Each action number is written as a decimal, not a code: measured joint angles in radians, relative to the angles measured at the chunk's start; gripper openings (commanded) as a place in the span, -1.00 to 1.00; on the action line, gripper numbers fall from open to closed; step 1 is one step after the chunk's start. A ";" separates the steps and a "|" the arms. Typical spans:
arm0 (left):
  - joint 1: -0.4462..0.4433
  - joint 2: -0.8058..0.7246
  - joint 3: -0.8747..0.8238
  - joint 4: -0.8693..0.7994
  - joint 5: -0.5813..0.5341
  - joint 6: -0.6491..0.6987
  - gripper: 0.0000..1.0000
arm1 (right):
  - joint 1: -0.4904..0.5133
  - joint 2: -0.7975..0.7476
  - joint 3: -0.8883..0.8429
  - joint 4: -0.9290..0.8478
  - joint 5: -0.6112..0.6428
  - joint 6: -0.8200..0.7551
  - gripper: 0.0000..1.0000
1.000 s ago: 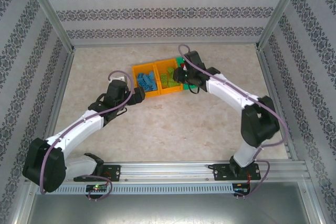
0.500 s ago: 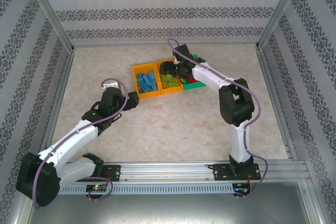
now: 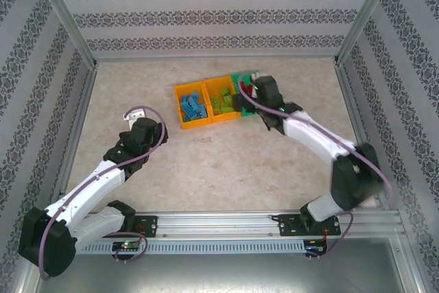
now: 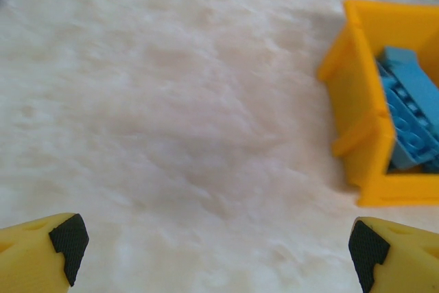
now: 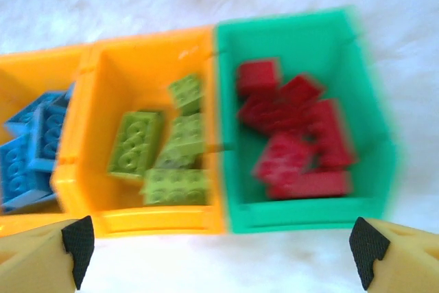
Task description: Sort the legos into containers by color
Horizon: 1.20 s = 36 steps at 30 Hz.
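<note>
Three containers stand side by side at the back of the table. The left orange bin (image 3: 191,108) (image 4: 353,101) holds light blue legos (image 4: 411,114) (image 5: 31,149). The middle orange bin (image 3: 221,111) (image 5: 158,221) holds lime green legos (image 5: 171,149). The green bin (image 5: 302,214) (image 3: 238,77) holds red legos (image 5: 295,135). My right gripper (image 5: 223,245) (image 3: 248,99) hangs open and empty just in front of the middle and green bins. My left gripper (image 4: 216,248) (image 3: 156,128) is open and empty over bare table, to the left of the blue-filled bin.
The table top is pale marbled stone (image 3: 226,162), walled in by patterned panels and metal posts (image 3: 68,39). The arms' mounting rail (image 3: 226,223) runs along the near edge.
My right gripper has opened and moved a little to the right. The left arm has drawn back to the left, away from the blue-filled bin.
</note>
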 measured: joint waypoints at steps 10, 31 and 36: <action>0.012 -0.107 -0.188 0.191 -0.240 0.242 0.99 | -0.314 -0.277 -0.578 0.449 0.122 -0.144 0.96; 0.309 0.515 -0.203 0.912 0.234 0.538 0.99 | -0.417 0.058 -0.615 0.928 -0.062 -0.215 0.96; 0.391 0.568 -0.108 0.904 0.365 0.517 0.99 | -0.417 0.059 -0.616 0.940 -0.070 -0.215 0.96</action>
